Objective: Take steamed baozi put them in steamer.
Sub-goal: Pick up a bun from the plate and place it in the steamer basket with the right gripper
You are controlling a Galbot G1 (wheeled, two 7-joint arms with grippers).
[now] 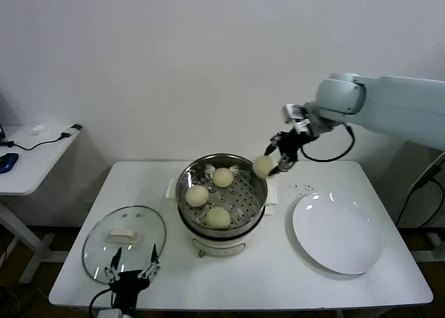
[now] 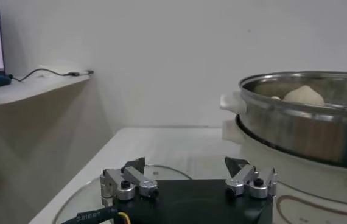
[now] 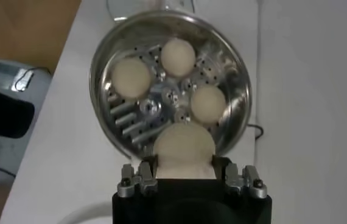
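Fingers of the right gripper are clenched on a fourth baozi, held in the air just past the steamer's rim at about 2 o'clock. Left gripper is parked with fingers spread apart, nothing held, at the table's near edge over the glass lid's 6 o'clock rim.

Baozi: smooth, domed, cream-white, round.

Steamer: shiny steel basket with perforated floor, seated on a cream-white pot base at table centre. Three baozi are seen inside: at 12 o'clock, 9 o'clock and 6 o'clock.

White plate at the steamer's 3 o'clock, nothing on it. Glass lid with white knob lies flat at 8 o'clock.

In the right wrist view the held bun's lower part is covered by the gripper body. In the left wrist view the steamer is cut off at the frame edge and only one bun top shows clearly above the rim.
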